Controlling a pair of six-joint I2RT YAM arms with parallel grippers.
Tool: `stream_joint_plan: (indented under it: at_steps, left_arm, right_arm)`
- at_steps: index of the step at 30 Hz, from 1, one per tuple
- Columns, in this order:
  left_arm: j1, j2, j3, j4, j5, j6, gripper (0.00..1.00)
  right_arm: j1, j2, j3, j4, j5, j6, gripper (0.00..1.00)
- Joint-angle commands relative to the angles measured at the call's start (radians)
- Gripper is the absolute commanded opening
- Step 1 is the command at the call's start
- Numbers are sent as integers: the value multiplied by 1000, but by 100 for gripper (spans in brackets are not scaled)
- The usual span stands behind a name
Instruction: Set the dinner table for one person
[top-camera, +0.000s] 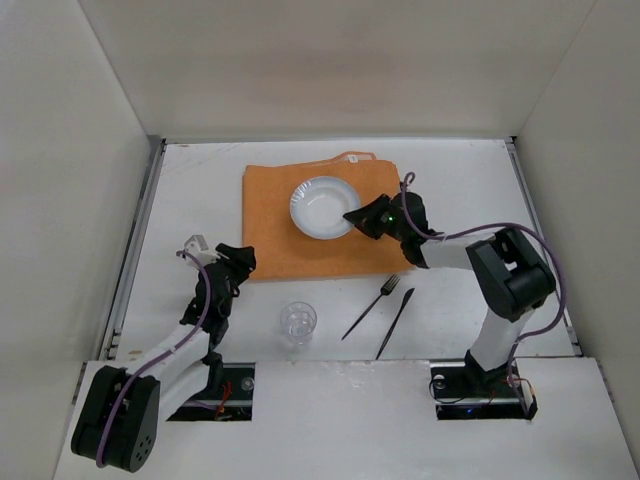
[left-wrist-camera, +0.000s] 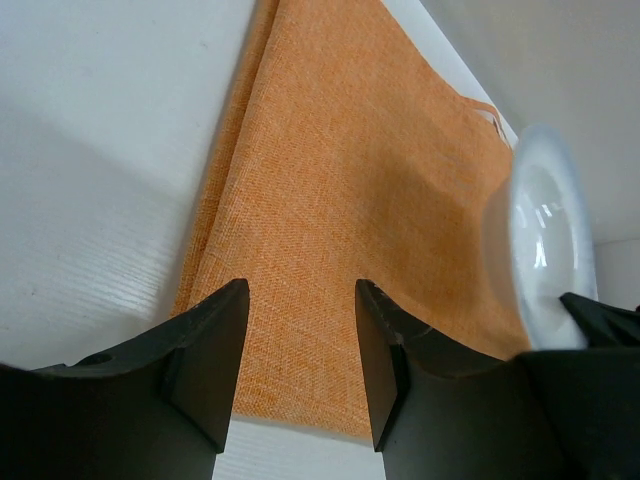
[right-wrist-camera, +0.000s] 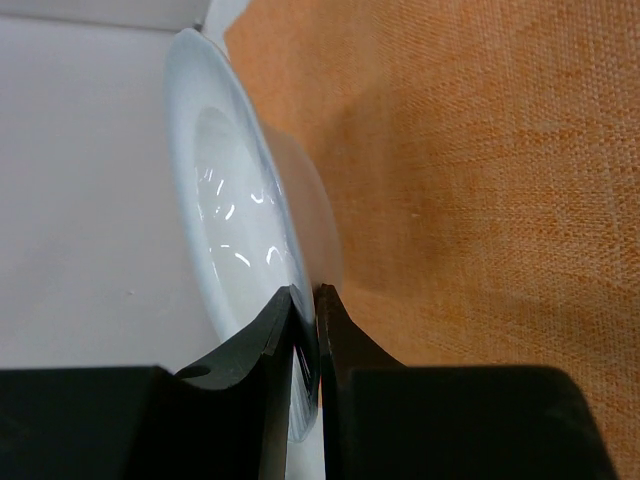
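Right gripper (right-wrist-camera: 305, 300): You have its jaws pinched almost together on the rim of the white plate (top-camera: 318, 210). In the right wrist view a thin strip of rim shows between the two fingers.
Plate: It sits over the middle of the orange cloth (top-camera: 270, 230), gripped at the edge that faces the cloth's near-right corner. You cannot tell whether it rests on the cloth or is raised off it.
Left gripper (left-wrist-camera: 300, 300): Its jaws stand partway open with nothing between them and touching nothing. It hovers at the cloth's near-left corner, and cloth weave shows through the gap.
Dinner table (top-camera: 200, 200): The white top lies under the cloth and runs out past it on every side.
Glass (top-camera: 298, 322): Clear and upright on bare table, off the cloth's near edge.
Fork (top-camera: 372, 305): On bare table, with the tines just off the cloth's near-right edge.
Knife (top-camera: 396, 322): Just beside the fork on the side away from the cloth, not touching it.
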Motion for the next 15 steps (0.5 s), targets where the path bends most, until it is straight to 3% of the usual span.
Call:
stream_joint_plan:
  at_steps: [1, 12, 15]
  left_arm:
    - [6, -21, -6, 51, -19, 14, 44]
    - [14, -58, -12, 31, -20, 17, 44]
    - [13, -86, -7, 0, -29, 25, 44]
  right_arm:
    - [14, 11, 84, 128, 36, 49, 13]
    - [86, 171, 120, 82, 65, 49, 16]
    - [86, 159, 103, 68, 104, 49, 31]
